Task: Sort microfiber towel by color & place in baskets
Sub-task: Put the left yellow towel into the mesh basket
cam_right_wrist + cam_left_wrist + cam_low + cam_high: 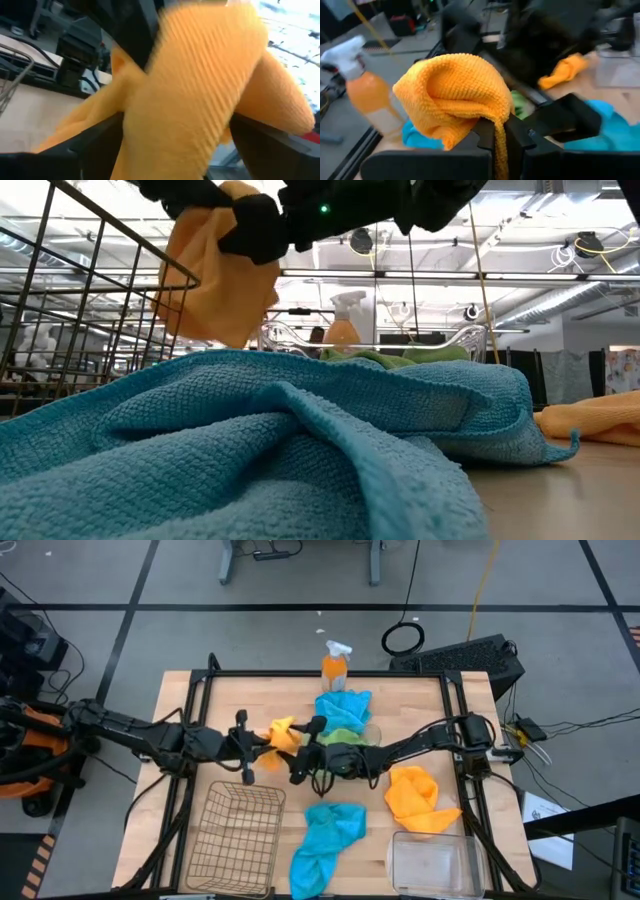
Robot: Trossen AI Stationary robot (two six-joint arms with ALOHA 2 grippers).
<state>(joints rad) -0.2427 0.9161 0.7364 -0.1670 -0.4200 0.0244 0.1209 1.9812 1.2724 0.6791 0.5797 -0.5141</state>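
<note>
My left gripper (pixel 262 740) is shut on an orange-yellow microfiber towel (pixel 283 732), held above the table's middle. My right gripper (pixel 305 748) comes at it from the right, open, with one finger on each side of the bunched towel (pixel 200 85). A second orange-yellow towel (pixel 415 798) and a sky-blue towel (pixel 325 840) lie flat on the table. A green towel (pixel 345 730) lies in a clear basket (pixel 470 340) at the far middle, and a blue towel lies on the table behind it. The wire basket (pixel 235 835) stands near left and another clear basket (pixel 432 862) near right. My left gripper pinches a fold of the orange-yellow towel (pixel 499 131) between its two fingers, coming roughly level from the table's left. The towel is lifted clear of the table; most of it bunches beyond the fingers (pixel 455 90) and part hangs down (pixel 215 280). My right gripper's fingers (pixel 95 145) flank the same towel; whether they touch it I cannot tell.
An orange spray bottle (pixel 335 665) with a white trigger stands at the table's far edge, behind the clear basket. The black frame rails (pixel 200 710) run along the table's left and right sides. Both arms meet over the middle of the table.
</note>
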